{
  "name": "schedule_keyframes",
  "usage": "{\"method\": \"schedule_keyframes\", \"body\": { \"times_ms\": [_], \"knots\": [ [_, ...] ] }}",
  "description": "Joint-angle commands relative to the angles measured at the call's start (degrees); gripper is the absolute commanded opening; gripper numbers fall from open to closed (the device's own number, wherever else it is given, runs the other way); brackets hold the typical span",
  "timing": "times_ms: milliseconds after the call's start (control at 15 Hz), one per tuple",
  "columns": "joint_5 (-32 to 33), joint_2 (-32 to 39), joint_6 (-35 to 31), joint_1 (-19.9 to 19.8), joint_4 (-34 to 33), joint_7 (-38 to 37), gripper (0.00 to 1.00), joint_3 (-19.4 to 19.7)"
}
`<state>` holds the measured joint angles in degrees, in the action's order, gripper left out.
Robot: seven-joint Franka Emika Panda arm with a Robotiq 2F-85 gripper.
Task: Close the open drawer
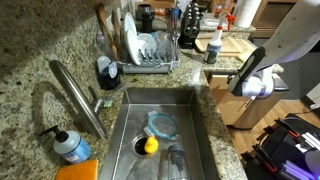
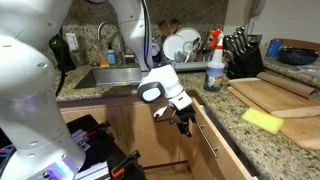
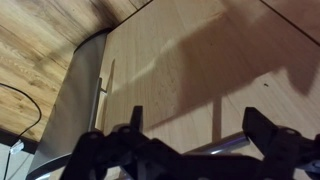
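- No text, brand, number or sign is coming through legibly in any view.
- The spray bottle [image 2: 214,70] by the sink is carrying a label, seen in both exterior views, but its print is showing too small and blurred to read.
- The soap pump bottle [image 1: 70,146] near the faucet is showing a blue label in an exterior view; its lettering is blurring out as well.
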<state>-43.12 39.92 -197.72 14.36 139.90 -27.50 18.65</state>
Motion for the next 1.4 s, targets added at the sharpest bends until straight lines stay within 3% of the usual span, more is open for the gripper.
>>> {"method": "schedule_keyframes", "body": {
  "times_ms": [0, 67, 333, 533, 667, 800, 1133, 1267, 1333],
  "knots": [
    [-7.5, 10.75, -1.01, 5.42, -6.61, -0.48, 1.0, 5.19],
    [-9.8, 12.84, -0.18, 7.68, -8.75, -0.62, 1.0, 7.04],
    [-17.47, 17.84, -0.27, 9.37, -14.19, 0.05, 1.0, 9.82],
    [-19.26, 21.85, 0.83, 12.81, -17.04, -1.88, 1.0, 14.15],
    [-19.69, 23.05, 3.22, 13.26, -18.81, -1.72, 1.0, 15.06],
    [-16.32, 19.94, 4.75, 10.01, -20.0, -0.52, 1.0, 11.78],
    [-9.35, 14.42, 1.43, 5.44, -19.05, 1.28, 1.0, 6.1],
    [-6.28, 9.65, 2.27, 0.76, -18.39, 6.47, 1.0, 0.8],
    [-1.89, 7.52, 1.24, -1.2, -16.77, 4.98, 1.0, -1.68]
  ]
}}
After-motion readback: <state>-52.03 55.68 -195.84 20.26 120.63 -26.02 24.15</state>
